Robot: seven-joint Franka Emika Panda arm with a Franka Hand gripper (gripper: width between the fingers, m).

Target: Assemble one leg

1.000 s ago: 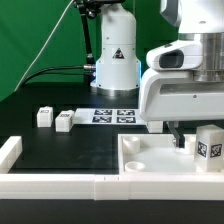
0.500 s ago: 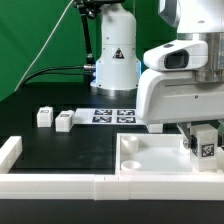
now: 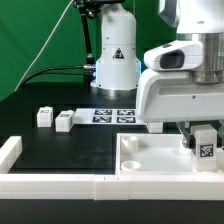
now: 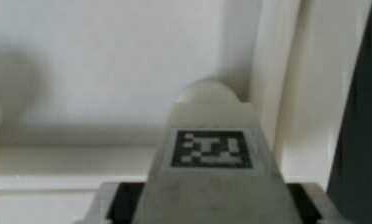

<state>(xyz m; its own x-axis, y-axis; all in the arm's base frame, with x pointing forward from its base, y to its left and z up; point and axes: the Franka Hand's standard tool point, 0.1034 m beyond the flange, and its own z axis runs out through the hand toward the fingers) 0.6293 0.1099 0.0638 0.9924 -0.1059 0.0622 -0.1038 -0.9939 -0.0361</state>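
Observation:
My gripper (image 3: 204, 138) is shut on a leg (image 3: 206, 143), a small white block with a black-and-white tag, and holds it upright over the big white square panel (image 3: 150, 160) at the exterior view's right. In the wrist view the leg (image 4: 213, 150) fills the middle between my dark fingers (image 4: 121, 203), tag facing the camera, with the white panel (image 4: 94, 90) behind it. Two more legs (image 3: 43, 117) (image 3: 64, 121) lie on the black table at the exterior view's left.
The marker board (image 3: 112, 116) lies in front of the robot base (image 3: 112, 60). A white rail (image 3: 60, 185) runs along the near table edge, with a white block (image 3: 9, 150) at its left end. The panel has a round corner socket (image 3: 135, 158).
The gripper has closed on the leg since a second ago; over the last half second it has hardly moved.

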